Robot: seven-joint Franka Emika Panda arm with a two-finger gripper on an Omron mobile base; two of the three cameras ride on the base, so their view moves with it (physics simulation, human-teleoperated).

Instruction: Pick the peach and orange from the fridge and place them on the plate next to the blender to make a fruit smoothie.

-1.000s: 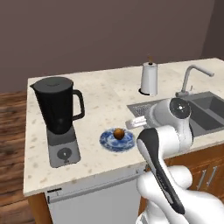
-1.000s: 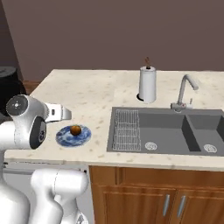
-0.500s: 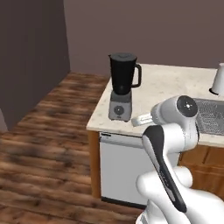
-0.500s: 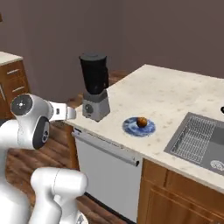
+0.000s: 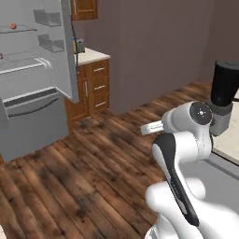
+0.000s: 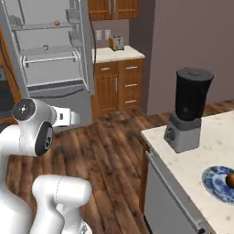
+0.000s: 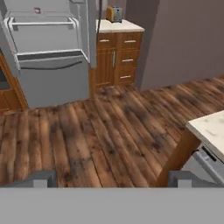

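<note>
Peach (image 6: 56, 22) on fridge (image 6: 50, 50) shelf, far from claw (image 7: 113, 178)

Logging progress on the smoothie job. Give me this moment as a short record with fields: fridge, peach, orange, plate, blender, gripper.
fridge: fridge stands open across the wood floor, shelves in view
peach: peach sits on an upper fridge shelf
orange: orange lies on the plate, at the picture's right edge
plate: plate rests on the counter, near the blender but apart from it
blender: blender stands upright on the counter, lid on
gripper: gripper is open and holds nothing, pointing over the floor toward the fridge
</note>
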